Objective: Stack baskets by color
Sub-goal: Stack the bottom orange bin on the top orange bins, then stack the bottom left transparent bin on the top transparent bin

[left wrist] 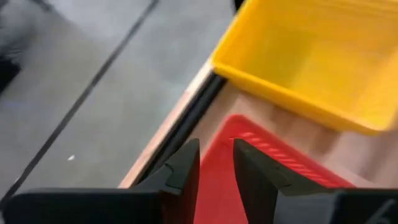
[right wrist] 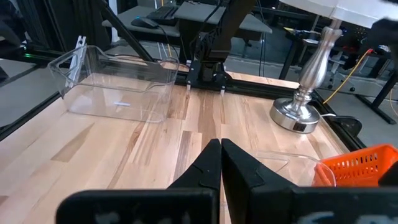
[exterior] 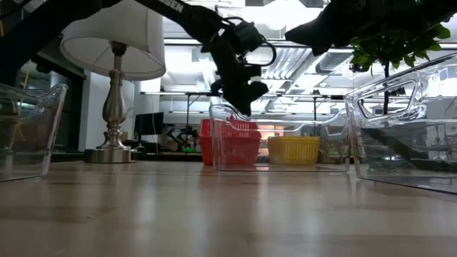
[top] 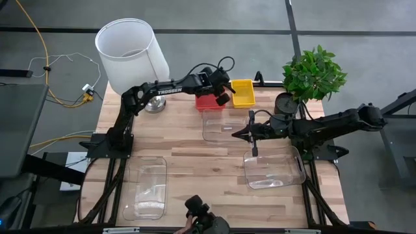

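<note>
Reaching: my left end effector hangs over the far edge of the counter, right above the red basket, fingers pointing down at its far rim.
Left end effector state: the fingers stand a narrow gap apart and straddle the red rim in the left wrist view; I cannot tell whether they pinch it yet, so I count nothing as held.
Right end effector state: my right end effector waits near the middle of the counter, fingers pressed together and empty, between two clear tubs.
Red basket: it sits at the far edge, just beside the yellow basket and behind a clear tub; the low view shows it through that tub's wall.
Yellow basket: it sits alone by the plant, with nothing stacked in it that I can see.
Step in hand, as I judge it: take the red basket by its rim.
Doing it well: I should settle one finger inside the wall and one outside, close firmly on the thin mesh, then lift straight up so the basket does not tilt or knock the yellow one.
Risk: the rim is thin and close to the counter's edge; a shallow pinch could slip and push the basket off.
Other tubs: one sits at the near left, one at the right.
Writing: white letters on my left arm read "TROSSEN"; no label shows on the baskets or the lamp.
</note>
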Robot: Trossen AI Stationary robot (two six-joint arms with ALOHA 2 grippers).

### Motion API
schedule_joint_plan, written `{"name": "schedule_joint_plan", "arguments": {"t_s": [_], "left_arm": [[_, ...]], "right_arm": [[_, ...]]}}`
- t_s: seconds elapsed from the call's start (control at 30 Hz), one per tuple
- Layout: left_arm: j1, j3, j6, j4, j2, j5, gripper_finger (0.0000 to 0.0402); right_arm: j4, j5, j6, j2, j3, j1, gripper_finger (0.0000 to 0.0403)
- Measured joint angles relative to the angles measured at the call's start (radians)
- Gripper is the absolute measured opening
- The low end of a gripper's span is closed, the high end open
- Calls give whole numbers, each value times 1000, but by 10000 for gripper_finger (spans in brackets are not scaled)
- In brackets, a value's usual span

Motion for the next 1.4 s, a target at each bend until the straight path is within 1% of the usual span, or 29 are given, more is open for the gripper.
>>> {"name": "schedule_joint_plan", "arguments": {"t_s": [0.2, 0.33, 0.4, 0.53, 0.7, 0.8, 0.87, 1.03, 1.2, 1.3, 1.4], "left_arm": [[-19, -44, -23, 36, -1, -133, 51], [-37, -79, -27, 93, -14, -149, 13], [-36, -121, -39, 156, -28, -149, 4], [-18, -211, -93, 218, -63, -168, 2], [-5, -327, -128, 368, -109, -148, 1], [-5, -369, -171, 427, -120, -147, 0], [-5, -388, -186, 457, -121, -143, 0], [-2, -429, -202, 457, -121, -144, 0], [10, -432, -203, 479, -122, -143, 0], [6, -434, -150, 485, -168, -137, 0], [-21, -433, -90, 485, -258, -131, 0]], "right_arm": [[-1, 0, -1, 0, 0, 0, 0], [-1, 0, 0, 0, 0, 0, 0], [-1, 0, 3, 0, 0, 0, 0], [-9, 0, 20, 0, 0, 0, 0], [-8, 0, 19, 0, 0, 0, 0], [-7, 0, 19, 0, 0, 0, 0], [-7, 0, 20, 0, 0, 0, 0], [-16, 0, 26, 0, 0, 0, 0], [-16, 0, 25, 0, 0, 0, 0], [-16, 0, 26, 0, 0, 0, 0], [-16, 0, 22, 0, 0, 0, 0]]}}
